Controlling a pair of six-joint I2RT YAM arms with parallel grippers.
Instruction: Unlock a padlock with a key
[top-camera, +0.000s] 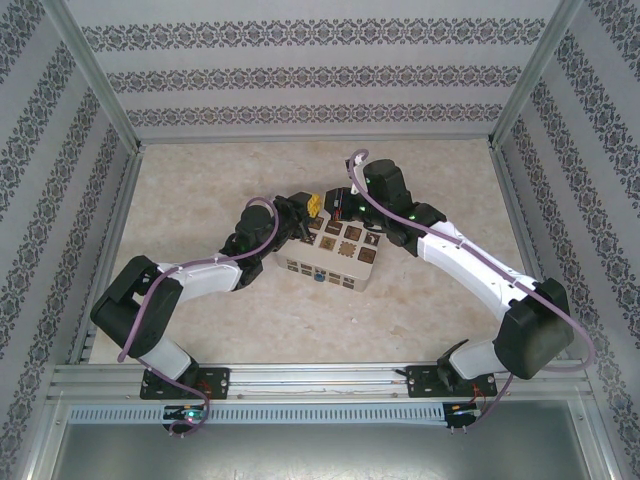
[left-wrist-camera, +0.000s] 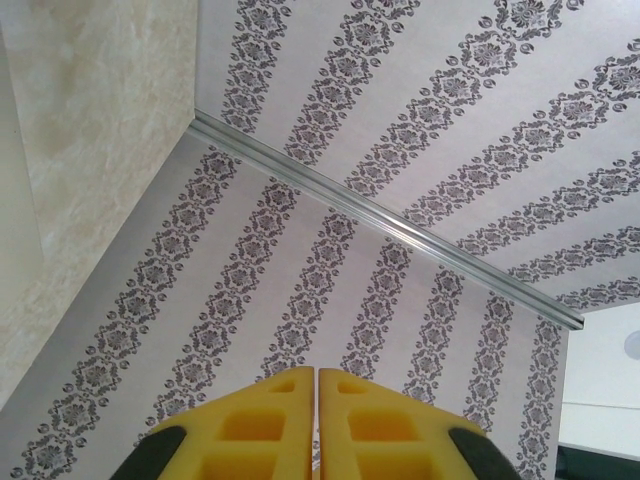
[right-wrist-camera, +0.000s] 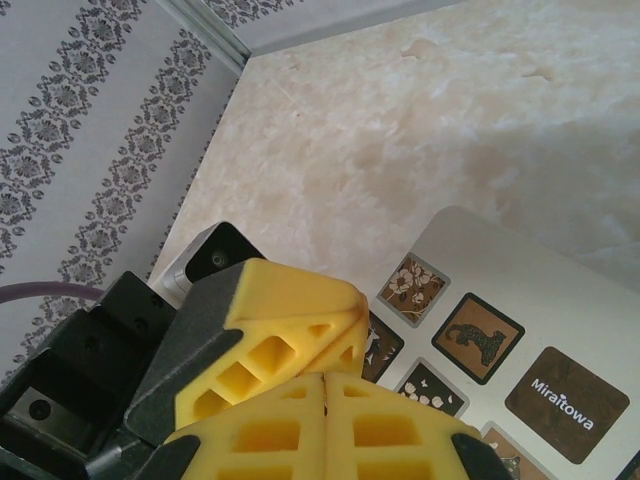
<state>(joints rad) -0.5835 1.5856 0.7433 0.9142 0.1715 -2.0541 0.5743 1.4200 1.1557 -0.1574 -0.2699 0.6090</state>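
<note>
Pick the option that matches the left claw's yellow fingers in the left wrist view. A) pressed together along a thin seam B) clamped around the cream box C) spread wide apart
A: the left claw has its yellow fingers meeting along a thin seam, with nothing visible between them.

Two arms (top-camera: 200, 280) (top-camera: 470, 262), four yellow fingers (left-wrist-camera: 262, 425), one cream box (top-camera: 338, 252), perhaps one blue padlock (top-camera: 318, 279)

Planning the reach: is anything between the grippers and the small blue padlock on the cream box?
Yes: the cream box with dark patterned squares itself. The left gripper and right gripper meet, shut, over its far edge, while the tiny blue padlock sits on its near side face. Nothing else visible intervenes.
</note>
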